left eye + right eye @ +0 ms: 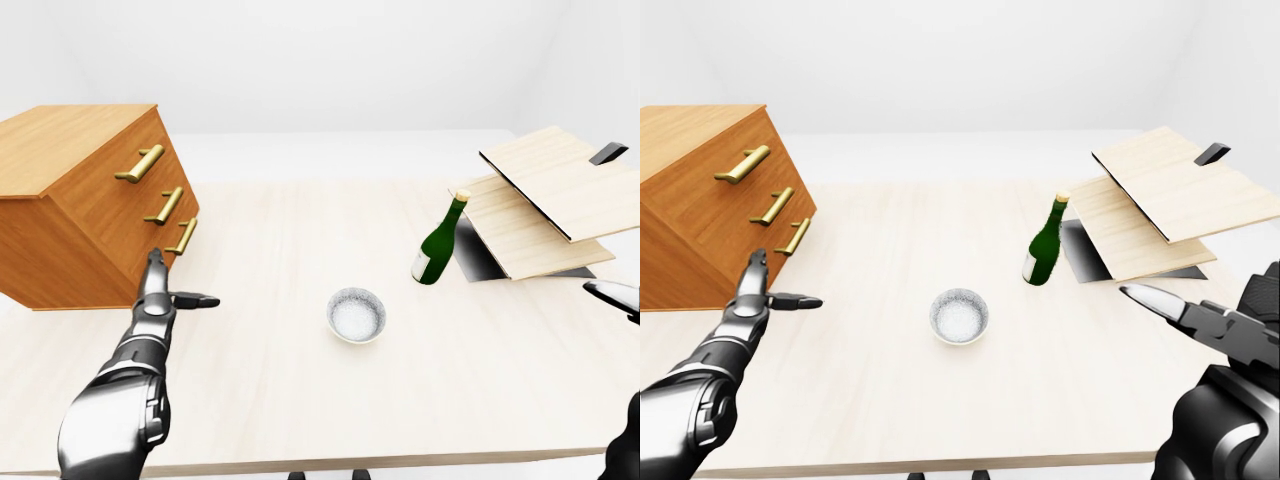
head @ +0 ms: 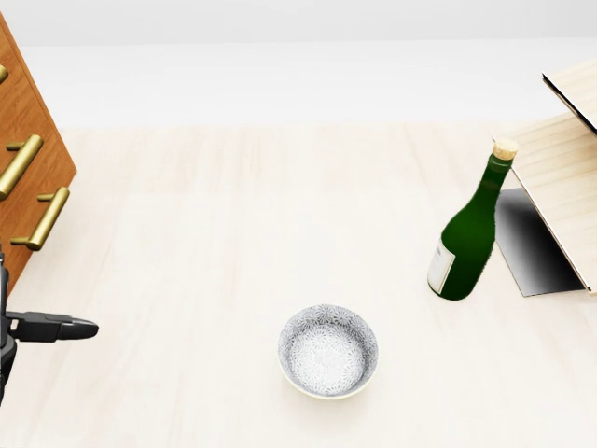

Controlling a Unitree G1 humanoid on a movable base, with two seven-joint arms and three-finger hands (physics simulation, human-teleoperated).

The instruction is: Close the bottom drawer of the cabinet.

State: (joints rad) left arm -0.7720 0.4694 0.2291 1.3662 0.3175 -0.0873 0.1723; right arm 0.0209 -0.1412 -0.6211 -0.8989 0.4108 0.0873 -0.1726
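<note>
The wooden cabinet (image 1: 90, 215) stands at the left of the left-eye view, with three brass handles down its slanted face. Its bottom drawer (image 1: 176, 248) lies flush with the two above; its handle (image 1: 182, 237) is the lowest one. My left hand (image 1: 180, 280) is open just below that drawer front, one finger pointing up near the face and another pointing right, holding nothing. In the head view only a dark finger (image 2: 51, 328) shows at the left edge. My right hand (image 1: 1195, 315) hangs open at the lower right, away from everything.
A patterned bowl (image 1: 356, 314) sits mid-table. A green corked bottle (image 1: 437, 245) stands right of it. Light wooden boards (image 1: 545, 195) lean over a dark base at the far right. The table's near edge (image 1: 350, 462) runs along the bottom.
</note>
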